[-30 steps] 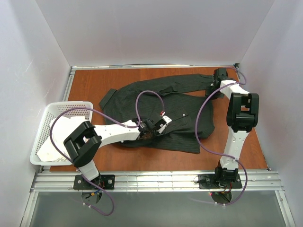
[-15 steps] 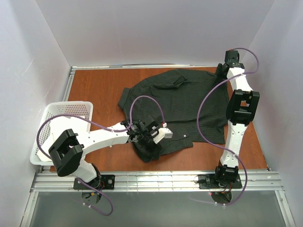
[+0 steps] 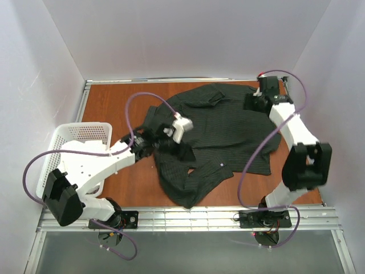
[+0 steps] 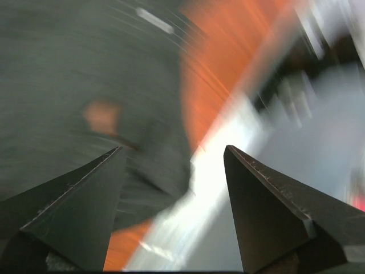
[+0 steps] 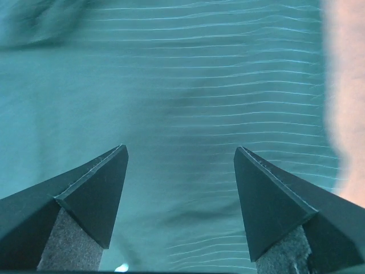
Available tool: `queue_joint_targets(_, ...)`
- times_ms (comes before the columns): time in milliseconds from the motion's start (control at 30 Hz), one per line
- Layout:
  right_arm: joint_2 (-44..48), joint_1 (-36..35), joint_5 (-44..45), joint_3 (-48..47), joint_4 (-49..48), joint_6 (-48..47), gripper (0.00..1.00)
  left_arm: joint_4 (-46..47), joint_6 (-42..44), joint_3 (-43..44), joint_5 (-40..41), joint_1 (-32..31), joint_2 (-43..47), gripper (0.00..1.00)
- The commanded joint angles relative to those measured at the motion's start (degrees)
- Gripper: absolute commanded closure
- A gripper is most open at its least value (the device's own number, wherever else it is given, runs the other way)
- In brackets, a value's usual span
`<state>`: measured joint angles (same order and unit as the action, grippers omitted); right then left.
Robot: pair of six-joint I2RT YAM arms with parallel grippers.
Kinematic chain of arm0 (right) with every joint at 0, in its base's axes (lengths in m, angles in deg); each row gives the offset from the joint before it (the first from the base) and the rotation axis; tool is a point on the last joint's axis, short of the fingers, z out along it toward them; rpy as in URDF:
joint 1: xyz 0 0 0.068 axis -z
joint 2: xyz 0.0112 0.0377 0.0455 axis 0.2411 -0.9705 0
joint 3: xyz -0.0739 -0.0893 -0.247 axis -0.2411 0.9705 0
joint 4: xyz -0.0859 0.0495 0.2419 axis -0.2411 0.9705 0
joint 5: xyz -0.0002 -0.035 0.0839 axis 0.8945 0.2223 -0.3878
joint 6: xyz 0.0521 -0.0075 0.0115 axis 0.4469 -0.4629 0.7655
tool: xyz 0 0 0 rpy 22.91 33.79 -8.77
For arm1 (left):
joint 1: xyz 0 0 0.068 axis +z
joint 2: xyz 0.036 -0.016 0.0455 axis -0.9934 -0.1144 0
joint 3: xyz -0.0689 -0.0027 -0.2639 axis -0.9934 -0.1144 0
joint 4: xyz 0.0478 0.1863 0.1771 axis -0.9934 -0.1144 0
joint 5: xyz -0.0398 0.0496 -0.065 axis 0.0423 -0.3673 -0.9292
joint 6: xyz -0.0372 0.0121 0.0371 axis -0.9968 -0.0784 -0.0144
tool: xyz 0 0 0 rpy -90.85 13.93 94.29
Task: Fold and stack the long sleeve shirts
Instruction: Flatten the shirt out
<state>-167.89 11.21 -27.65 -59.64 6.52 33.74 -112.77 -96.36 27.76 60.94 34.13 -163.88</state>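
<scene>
Opening out the long sleeve shirt (image 3: 228, 128) ahead of the first fold, with both grippers let go of the cloth.

Sprawled on the table (image 3: 111, 103) from centre toward 1 o'clock, near hem bunched at 6 o'clock. Left gripper (image 4: 174, 151) gaping empty at the 9 o'clock edge; right gripper (image 5: 179, 149) likewise unclenched over the 1 o'clock shoulder. Next, probably: regrasping the hem and smoothing that bunch before folding. A second ago: both clamped shut on a flatter bundle, sleeve laid across the far side. Since then: released, left gripper shifted slightly toward the far side.
</scene>
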Motion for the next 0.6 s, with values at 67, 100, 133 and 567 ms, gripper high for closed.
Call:
queue_joint_targets(67, 16.04, -14.37, -5.75, 18.83, -6.18, 2.61, 0.3, 4.49, -12.25, 0.81, 14.6, 15.97, -6.86, 0.35)
queue_joint_targets(100, 19.28, -16.4, -5.67, 21.21, -7.84, 3.31, 0.31, 4.58, -12.87, 1.6, 15.4, 17.47, -8.63, 0.36)
queue_joint_targets(133, 20.79, -20.25, -7.67, 25.85, -8.56, 4.8, 0.32, 5.11, -13.4, 2.04, 16.01, 19.74, -10.21, 0.36)
queue_joint_targets(567, 30.64, -40.93, -8.3, 47.24, -9.19, 16.59, 0.33, 9.07, -21.13, -8.83, 20.32, 31.45, -15.16, 0.4)
